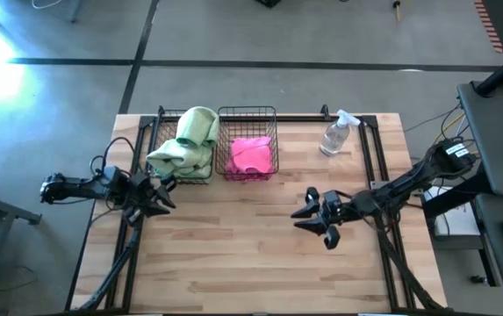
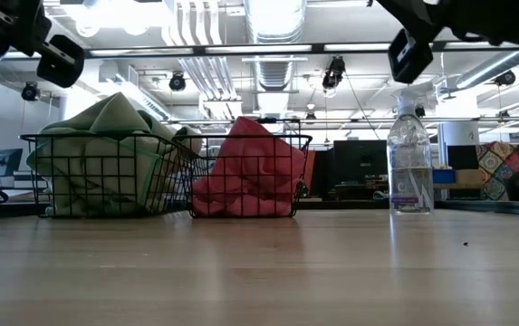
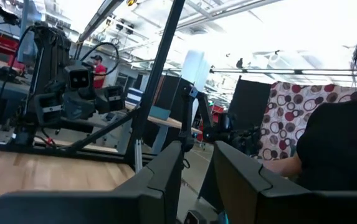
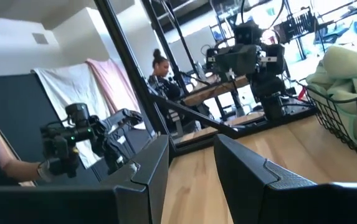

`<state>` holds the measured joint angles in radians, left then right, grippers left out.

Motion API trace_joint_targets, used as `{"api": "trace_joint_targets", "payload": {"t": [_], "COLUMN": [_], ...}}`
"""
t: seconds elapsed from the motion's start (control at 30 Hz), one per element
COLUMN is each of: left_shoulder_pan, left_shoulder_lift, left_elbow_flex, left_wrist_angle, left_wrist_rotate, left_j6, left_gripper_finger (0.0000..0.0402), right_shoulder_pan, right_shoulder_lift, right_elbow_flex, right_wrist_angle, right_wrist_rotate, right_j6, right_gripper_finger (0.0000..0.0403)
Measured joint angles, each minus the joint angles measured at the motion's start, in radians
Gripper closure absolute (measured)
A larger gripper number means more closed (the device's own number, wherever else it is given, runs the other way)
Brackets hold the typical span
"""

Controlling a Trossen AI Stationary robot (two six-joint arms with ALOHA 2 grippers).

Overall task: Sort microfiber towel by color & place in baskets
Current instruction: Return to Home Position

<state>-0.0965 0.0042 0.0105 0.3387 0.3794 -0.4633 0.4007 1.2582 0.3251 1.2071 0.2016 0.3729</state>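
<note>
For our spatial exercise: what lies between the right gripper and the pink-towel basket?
Only bare table, per the high view, separates the right gripper from the basket of pink towels; the left gripper waits far left.

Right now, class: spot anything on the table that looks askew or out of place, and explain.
The light green microfiber towels are heaped above the rim of the left black wire-grid basket, spilling over its edge; nothing else stands out.

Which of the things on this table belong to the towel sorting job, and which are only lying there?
Job:
green towels in the left basket
pink towels in the right basket
left gripper, open, at the left edge of the table
right gripper, open, over its right half

Lying about:
clear spray bottle, upright, apart from the baskets
</note>
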Motion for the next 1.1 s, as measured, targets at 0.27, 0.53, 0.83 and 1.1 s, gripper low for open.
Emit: {"api": "trace_joint_targets", "payload": {"t": [0.27, 0.53, 0.83, 1.1], "left_shoulder_pan": [0.000, 0.000, 0.000, 0.000], "left_shoulder_lift": [0.001, 0.001, 0.001, 0.001], "left_elbow_flex": [0.000, 0.000, -0.001, -0.001], "left_wrist_angle": [-0.014, -0.015, -0.027, -0.074], "left_wrist_rotate": [-0.002, -0.002, -0.002, -0.002], "left_j6": [0.011, 0.019, 0.032, 0.032], "left_gripper_finger": [0.0322, 0.0322, 0.0322, 0.0322], "right_shoulder_pan": [0.000, 0.000, 0.000, 0.000], "right_shoulder_lift": [0.001, 0.000, 0.000, 0.000], "right_elbow_flex": [-0.142, -0.196, -0.258, -0.286], "right_wrist_angle": [0.254, 0.283, 0.360, 0.364], "right_wrist_rotate": [-0.001, -0.003, -0.003, -0.003], "right_j6": [-0.041, -0.033, -0.032, 0.001], "right_gripper_finger": [0.0280, 0.0280, 0.0280, 0.0280]}}
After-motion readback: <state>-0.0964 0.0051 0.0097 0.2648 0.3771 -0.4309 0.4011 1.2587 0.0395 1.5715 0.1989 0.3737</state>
